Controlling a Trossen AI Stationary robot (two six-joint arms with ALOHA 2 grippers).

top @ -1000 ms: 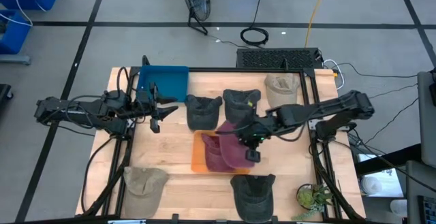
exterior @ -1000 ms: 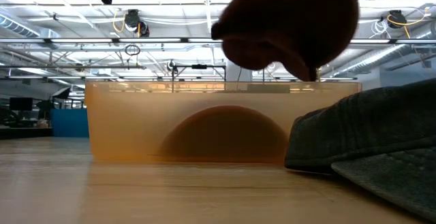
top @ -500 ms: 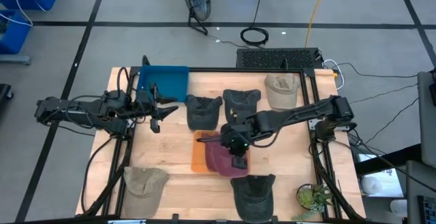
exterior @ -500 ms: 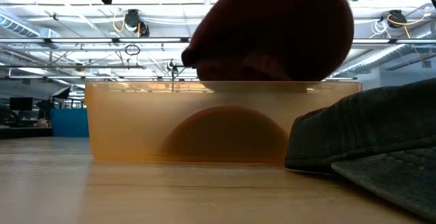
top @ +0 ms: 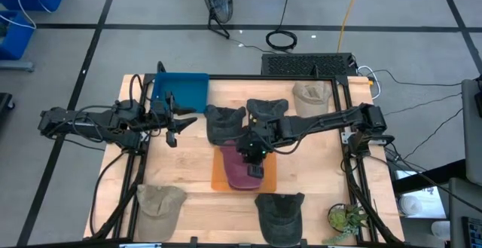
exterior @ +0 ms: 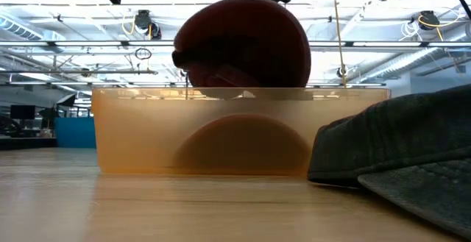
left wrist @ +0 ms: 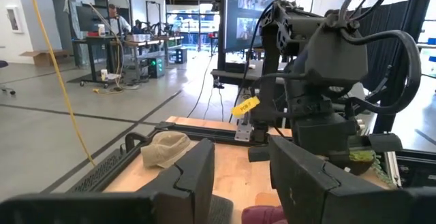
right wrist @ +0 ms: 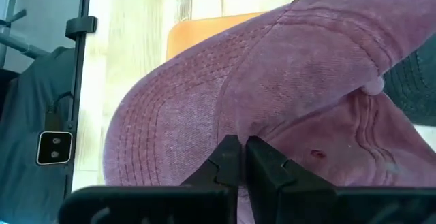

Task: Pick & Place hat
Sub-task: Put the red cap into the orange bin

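Since a second ago the right end effector (top: 251, 156) has carried the maroon hat (top: 242, 171) leftward, from the orange bin's (top: 219, 174) right side to over its middle.

Seen from above, the hat covers most of the bin, leaving bare orange along the left edge; dark hats (top: 225, 122) lie close behind it, another dark hat (top: 280, 212) near the front, and a tan hat (top: 160, 200) at the front-left corner of the desk (top: 192, 165), with open wood left of the bin. Only the low view shows the hat hanging just above the bin's rim (exterior: 243, 91), with a second rounded shape inside. The right wrist view shows the fingers (right wrist: 228, 157) pinched narrow on maroon fabric, the hat directly beneath them. The left end effector (top: 175, 124) waits half-open, holding nothing, at the desk's left edge beside a blue bin (top: 181, 90).
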